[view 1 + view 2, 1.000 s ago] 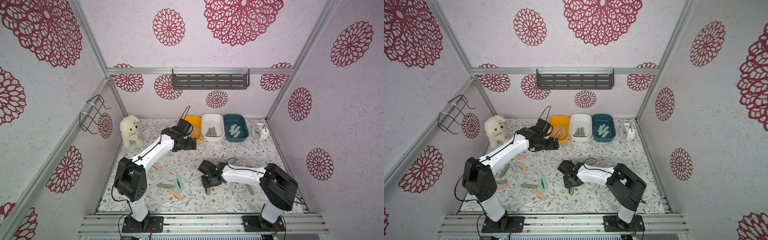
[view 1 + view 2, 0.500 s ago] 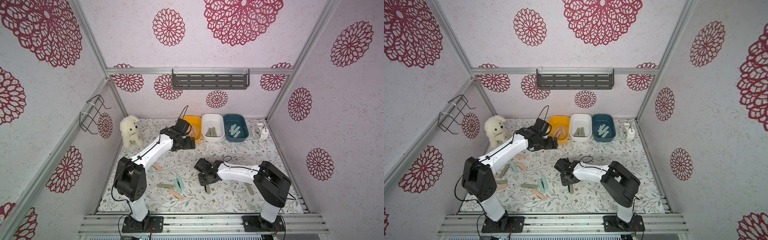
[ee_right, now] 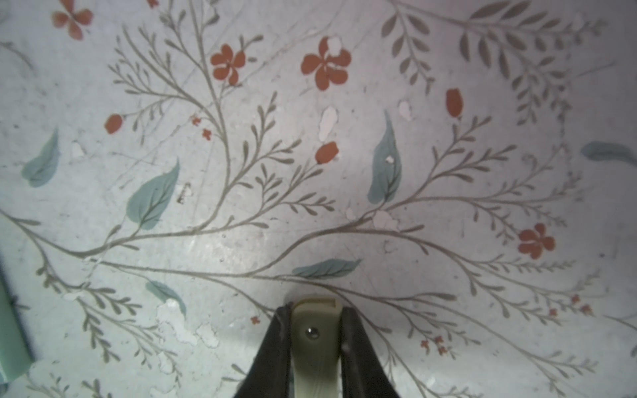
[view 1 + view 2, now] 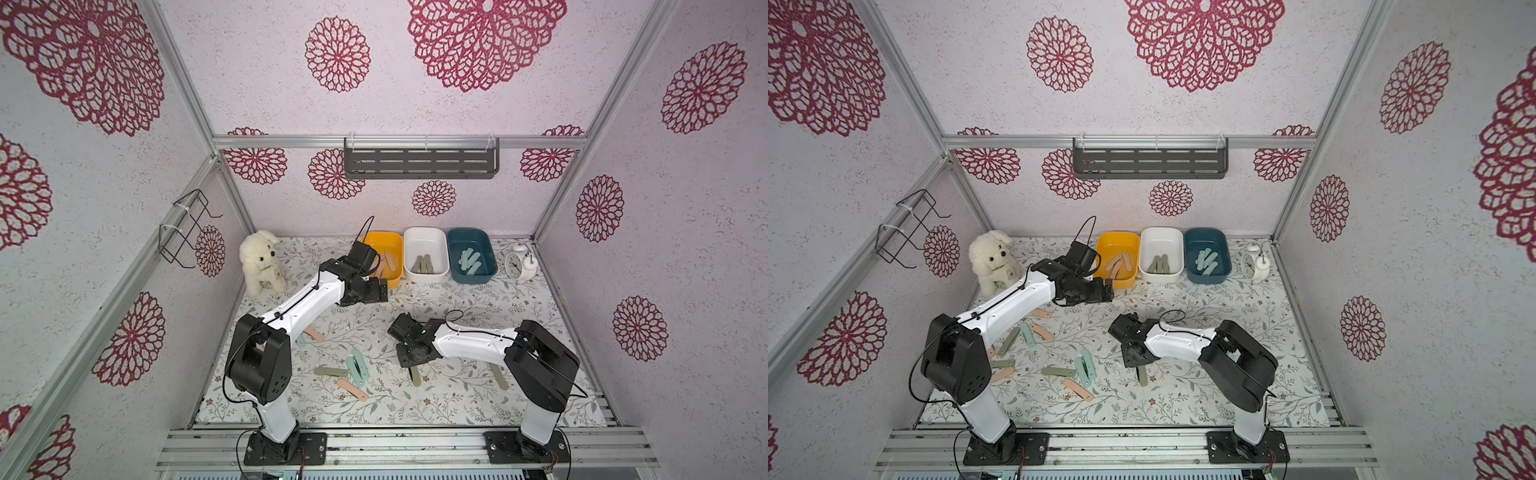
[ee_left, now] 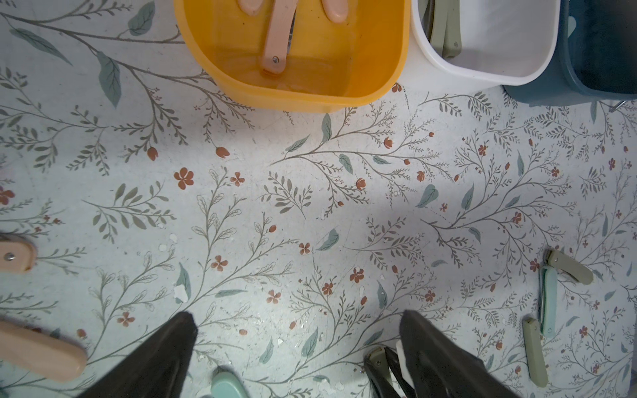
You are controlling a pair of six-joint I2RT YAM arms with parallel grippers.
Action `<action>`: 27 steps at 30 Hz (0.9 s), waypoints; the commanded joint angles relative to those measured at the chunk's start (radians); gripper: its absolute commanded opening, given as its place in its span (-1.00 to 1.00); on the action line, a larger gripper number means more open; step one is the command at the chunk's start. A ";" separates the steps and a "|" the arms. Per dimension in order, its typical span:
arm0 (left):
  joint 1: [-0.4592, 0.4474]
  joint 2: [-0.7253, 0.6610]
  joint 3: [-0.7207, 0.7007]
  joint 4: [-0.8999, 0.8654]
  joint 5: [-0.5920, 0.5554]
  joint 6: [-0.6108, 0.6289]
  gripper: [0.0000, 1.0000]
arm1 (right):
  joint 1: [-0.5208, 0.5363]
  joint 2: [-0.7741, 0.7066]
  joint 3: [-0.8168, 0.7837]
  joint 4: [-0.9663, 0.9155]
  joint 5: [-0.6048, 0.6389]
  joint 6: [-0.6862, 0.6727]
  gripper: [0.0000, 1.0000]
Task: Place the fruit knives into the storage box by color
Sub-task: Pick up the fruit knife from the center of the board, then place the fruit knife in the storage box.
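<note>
My right gripper (image 3: 315, 309) is shut on the end of an olive fruit knife (image 3: 315, 330) that lies on the floral mat mid-table, seen in both top views (image 4: 415, 376) (image 4: 1142, 376). In front of the yellow storage box (image 4: 382, 233) (image 5: 310, 96), my left gripper (image 4: 380, 289) (image 5: 298, 315) hangs open and empty. The yellow box holds pink knives (image 4: 388, 262), the white box (image 4: 424, 229) olive ones (image 4: 424, 264), and the teal box (image 4: 467, 230) mint ones (image 4: 469, 262). Loose knives lie on the mat: pink (image 4: 313, 333), olive (image 4: 328, 371), mint (image 4: 357, 370), and several more by the left arm's base (image 4: 1017, 336).
A plush dog (image 4: 259, 266) sits at the back left. An alarm clock (image 4: 519, 264) stands right of the boxes. The back wall carries a grey slotted shelf (image 4: 419, 162), the left wall a wire rack (image 4: 185, 228). Another olive knife (image 4: 498, 376) lies near the right arm.
The right gripper has shifted a little toward the back of the table and its jaws have closed on the olive knife. The left arm has hardly moved and stays open.
</note>
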State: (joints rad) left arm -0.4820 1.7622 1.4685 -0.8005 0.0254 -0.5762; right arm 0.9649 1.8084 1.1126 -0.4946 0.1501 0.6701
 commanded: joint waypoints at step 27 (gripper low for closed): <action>0.079 0.048 0.152 0.031 0.114 -0.010 0.95 | -0.524 0.497 1.170 -0.169 0.144 -0.426 -0.78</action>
State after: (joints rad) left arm -0.4118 1.7859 1.5871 -0.7734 0.1234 -0.5884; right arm 0.4686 2.2276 2.1475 -0.6125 0.2913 0.2981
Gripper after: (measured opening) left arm 0.973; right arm 0.233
